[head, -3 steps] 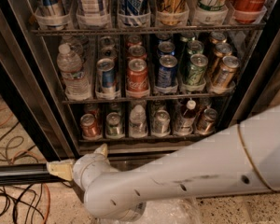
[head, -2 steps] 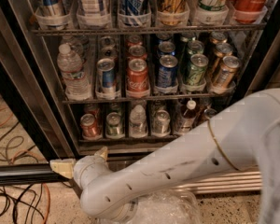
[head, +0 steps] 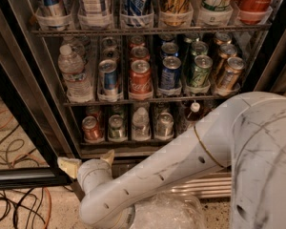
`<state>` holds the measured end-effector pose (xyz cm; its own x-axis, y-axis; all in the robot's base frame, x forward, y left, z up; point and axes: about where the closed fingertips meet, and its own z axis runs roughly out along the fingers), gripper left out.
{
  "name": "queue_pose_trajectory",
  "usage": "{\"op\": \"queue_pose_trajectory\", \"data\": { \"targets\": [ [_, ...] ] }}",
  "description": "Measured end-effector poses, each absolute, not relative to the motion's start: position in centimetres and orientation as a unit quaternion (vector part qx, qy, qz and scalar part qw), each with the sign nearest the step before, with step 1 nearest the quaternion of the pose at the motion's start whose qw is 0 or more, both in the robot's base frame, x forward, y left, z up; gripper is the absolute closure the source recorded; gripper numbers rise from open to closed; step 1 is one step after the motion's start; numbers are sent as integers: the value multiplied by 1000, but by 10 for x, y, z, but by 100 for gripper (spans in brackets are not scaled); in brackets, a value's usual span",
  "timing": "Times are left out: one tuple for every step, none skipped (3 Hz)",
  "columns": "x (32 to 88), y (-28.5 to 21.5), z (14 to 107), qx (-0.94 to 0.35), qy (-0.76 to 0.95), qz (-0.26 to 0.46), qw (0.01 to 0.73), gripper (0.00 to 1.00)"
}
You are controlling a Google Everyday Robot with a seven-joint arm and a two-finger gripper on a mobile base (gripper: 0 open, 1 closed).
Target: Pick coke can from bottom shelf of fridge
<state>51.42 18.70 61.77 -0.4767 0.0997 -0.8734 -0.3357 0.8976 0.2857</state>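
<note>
Since the earlier frames the white arm has swung upward and now fills the right of the camera view, hiding the right end of the bottom shelf, while the gripper has barely shifted from its place low on the left. It sits just below the fridge, in front of the lower edge of the frame and beneath the left end of the bottom shelf. Its two cream fingertips are spread apart with nothing between them, so the jaws are released.

The coke can stands upright at the left end of the bottom shelf, in the front of its lane, above the gripper and clear of it. Just to its right come a greenish silver can, a small clear bottle and a silver can. On the rack above, a water bottle stands at the left and a brighter red Coca-Cola can near the middle. Cables lie on the floor at lower left
</note>
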Motion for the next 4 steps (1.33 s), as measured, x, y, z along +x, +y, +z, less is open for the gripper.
{"op": "queue_pose_trajectory", "data": {
  "targets": [
    [514,187,618,-71,832,215,507,0],
    [519,189,613,-54,826,218,517,0],
    [521,192,609,-33,816,213,536,7],
    [520,191,609,-17,808,197,555,16]
  ]
}}
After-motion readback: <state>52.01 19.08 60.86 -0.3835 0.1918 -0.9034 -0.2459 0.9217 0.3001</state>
